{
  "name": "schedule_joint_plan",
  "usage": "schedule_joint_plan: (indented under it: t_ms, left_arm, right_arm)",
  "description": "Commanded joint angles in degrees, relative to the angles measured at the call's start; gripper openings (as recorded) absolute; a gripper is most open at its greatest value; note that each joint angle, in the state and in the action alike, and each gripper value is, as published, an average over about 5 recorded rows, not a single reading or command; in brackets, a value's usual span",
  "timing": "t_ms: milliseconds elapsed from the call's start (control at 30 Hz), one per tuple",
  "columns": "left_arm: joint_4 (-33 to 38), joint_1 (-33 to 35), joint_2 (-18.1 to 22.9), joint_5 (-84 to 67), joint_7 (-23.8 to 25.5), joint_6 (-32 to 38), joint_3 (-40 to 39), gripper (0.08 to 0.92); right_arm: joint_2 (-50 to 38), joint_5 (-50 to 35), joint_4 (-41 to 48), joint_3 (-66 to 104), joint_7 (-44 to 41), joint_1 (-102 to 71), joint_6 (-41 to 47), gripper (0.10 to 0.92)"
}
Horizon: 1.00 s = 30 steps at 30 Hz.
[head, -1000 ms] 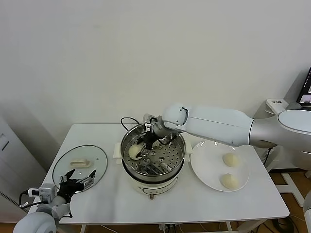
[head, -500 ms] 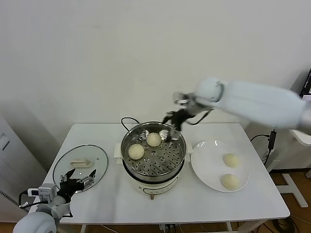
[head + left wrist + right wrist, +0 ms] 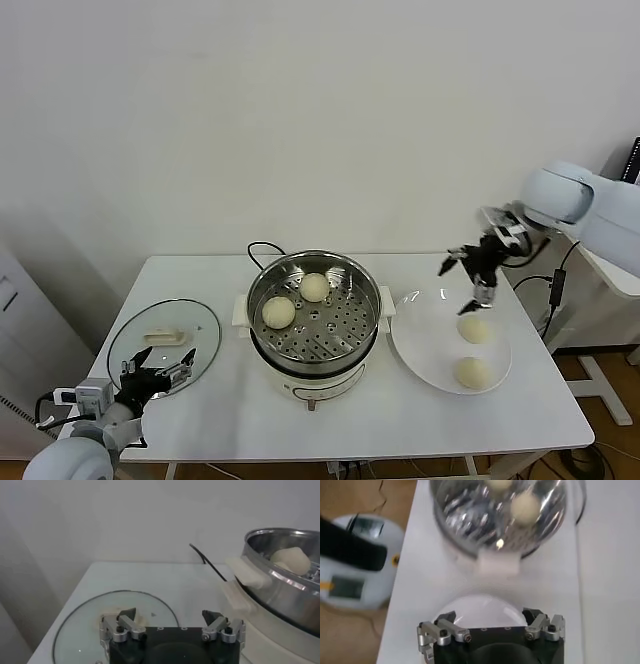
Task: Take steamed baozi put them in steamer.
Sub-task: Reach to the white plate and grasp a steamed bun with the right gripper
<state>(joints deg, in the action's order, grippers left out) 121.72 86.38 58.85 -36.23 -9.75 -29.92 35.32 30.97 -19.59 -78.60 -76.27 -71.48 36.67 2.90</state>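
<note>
So we're sitting at the halfway mark here, I'd say. Two of the smooth cream-white dough buns (image 3: 279,312) are lying on the perforated tray inside the round stainless-steel steamer pot (image 3: 314,318) in the middle of the white desk (image 3: 200,410), one nearer the left rim and one (image 3: 314,287) toward the back. The other two buns (image 3: 474,329) are sitting on the round white plate (image 3: 420,335) just to the right of the steamer, one behind the other (image 3: 471,372), so those are what's left to move.

The right gripper (image 3: 471,278) is hanging in the air above the far edge of the plate, fingers spread and holding nothing, so my guess is it's lining up for bun number three. The left gripper (image 3: 153,375) is parked low at the front left corner of the desk, fingers spread too, right over the clear glass lid with the white handle (image 3: 163,338).

Hard-to-see bits: the right wrist camera is showing only a slice of the plate with no buns in it, and the left wrist camera is cutting off most of the steamer, with just one bun peeking over the rim
</note>
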Motion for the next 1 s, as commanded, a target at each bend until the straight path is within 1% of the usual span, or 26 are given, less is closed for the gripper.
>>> schedule_joint_plan:
  t_ms: [33, 433, 1000]
  left_arm:
    - [0.0, 0.1, 0.0, 0.0, 0.0, 0.0, 0.0, 0.823]
    - [-0.4, 0.0, 0.0, 0.0, 0.1, -0.1, -0.2, 0.823]
    - [-0.5, 0.1, 0.2, 0.3, 0.0, -0.2, -0.4, 0.823]
  right_arm:
    - [-4.7, 12.0, 2.5, 9.1, -4.5, -11.7, -5.2, 0.823]
    - [-0.5, 17.5, 6.8, 21.5, -2.8, -28.8, -6.8, 0.823]
    - [4.1, 24.5, 10.8, 27.2, -2.2, -36.1, -8.2, 0.823]
